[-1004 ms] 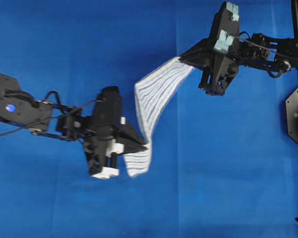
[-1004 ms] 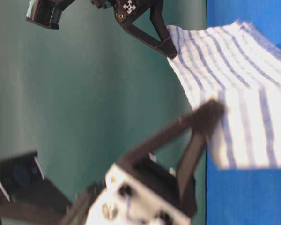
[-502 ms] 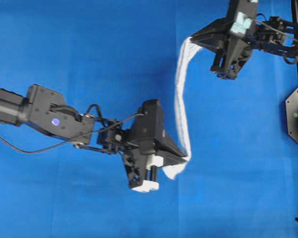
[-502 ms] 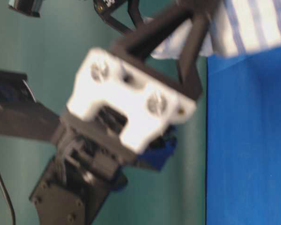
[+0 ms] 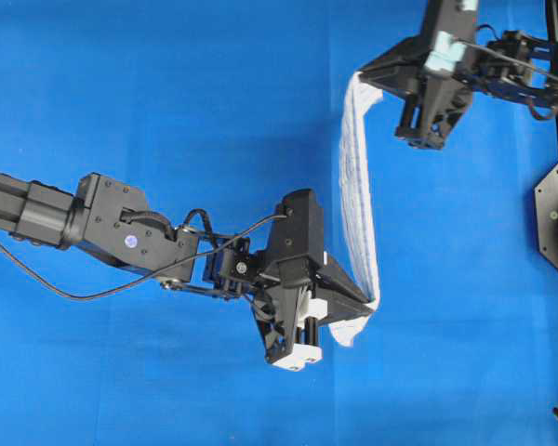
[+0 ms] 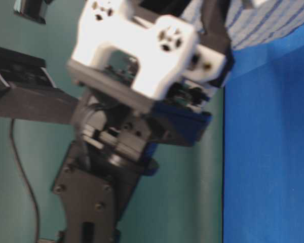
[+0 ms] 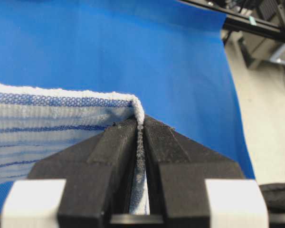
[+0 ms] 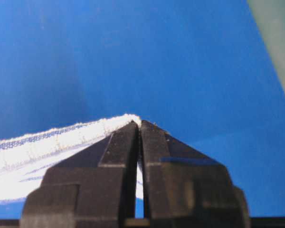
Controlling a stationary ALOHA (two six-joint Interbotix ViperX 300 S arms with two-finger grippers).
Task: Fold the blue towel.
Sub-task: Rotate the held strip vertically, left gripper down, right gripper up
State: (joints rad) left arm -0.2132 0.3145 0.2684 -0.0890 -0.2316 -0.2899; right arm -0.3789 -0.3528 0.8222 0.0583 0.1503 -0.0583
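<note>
In the overhead view, the blue-striped white towel [image 5: 358,200] is seen held up between the two arms, well above the blue tabletop [image 5: 167,93]. It hangs as a narrow, edge-on band running from the right gripper [image 5: 361,78] at the upper right down to the left gripper [image 5: 370,299] near the lower middle, where a short end is folded back below the fingers. Each gripper is seen pinching one corner of the cloth.

In the table-level view, most of the picture is filled by the blurred white and black body of the left arm [image 6: 142,55]. Only a striped part of the towel [image 6: 263,23] is seen at the upper right, above the blue tabletop [image 6: 268,152].

In the left wrist view, the black fingers [image 7: 114,152] are pressed together on the towel's white hem [image 7: 138,114], and the striped cloth is spread out to the left.

In the right wrist view, the fingers [image 8: 118,152] are likewise closed on a towel corner [image 8: 128,118], with the cloth trailing to the left over the blue surface.
</note>
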